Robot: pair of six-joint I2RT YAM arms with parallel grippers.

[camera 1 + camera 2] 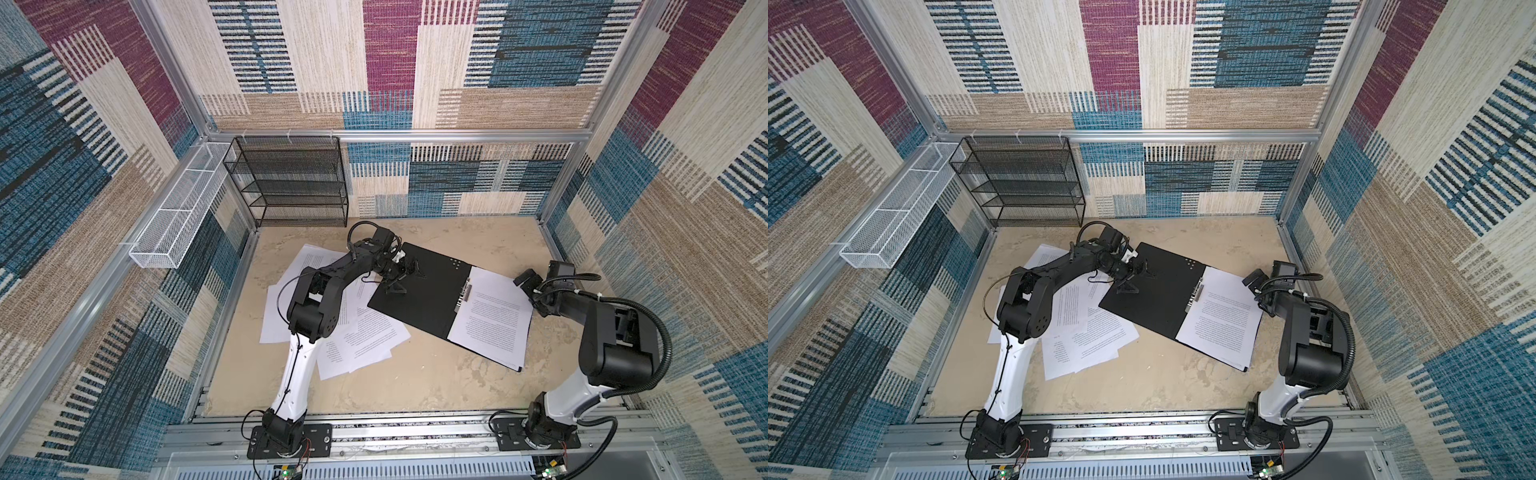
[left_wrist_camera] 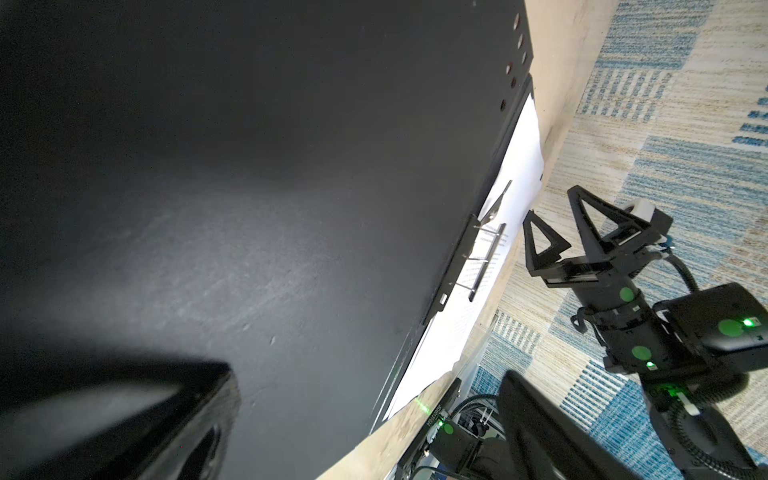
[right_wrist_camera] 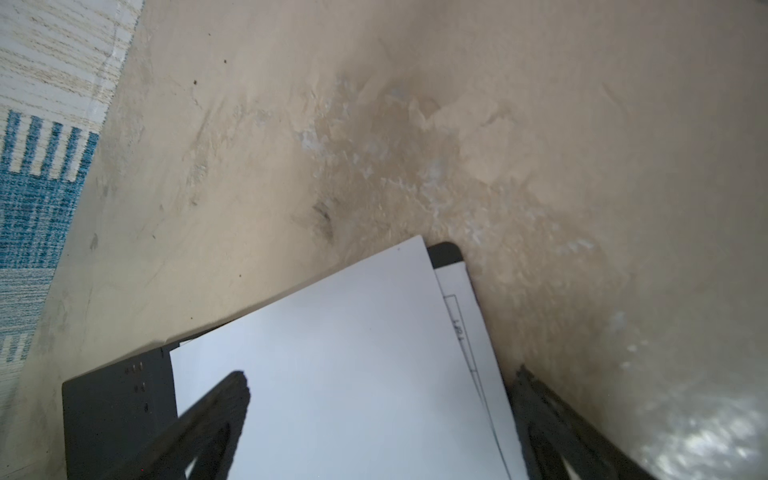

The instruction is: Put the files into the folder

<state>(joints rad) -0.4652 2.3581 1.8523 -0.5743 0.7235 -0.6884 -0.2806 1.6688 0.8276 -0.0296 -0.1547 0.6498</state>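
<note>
Lying open on the table (image 1: 436, 386), black inside up, the folder (image 1: 419, 299) carries some of the files (image 1: 490, 324) on its half beyond the metal clip (image 1: 464, 293).
Loose sheets (image 1: 365, 336) fan out by the folder's other edge, its corner overlapping them. The left gripper (image 1: 405, 277) hovers over the folder's bare black half, jaws apart and empty. The right gripper (image 2: 552, 205) hangs at the folder's far paper-side corner, jaws apart too.

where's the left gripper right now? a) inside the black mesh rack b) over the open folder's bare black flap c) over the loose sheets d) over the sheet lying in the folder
b: in a top view the left gripper, jaws open, is over the bare black flap of the folder.
</note>
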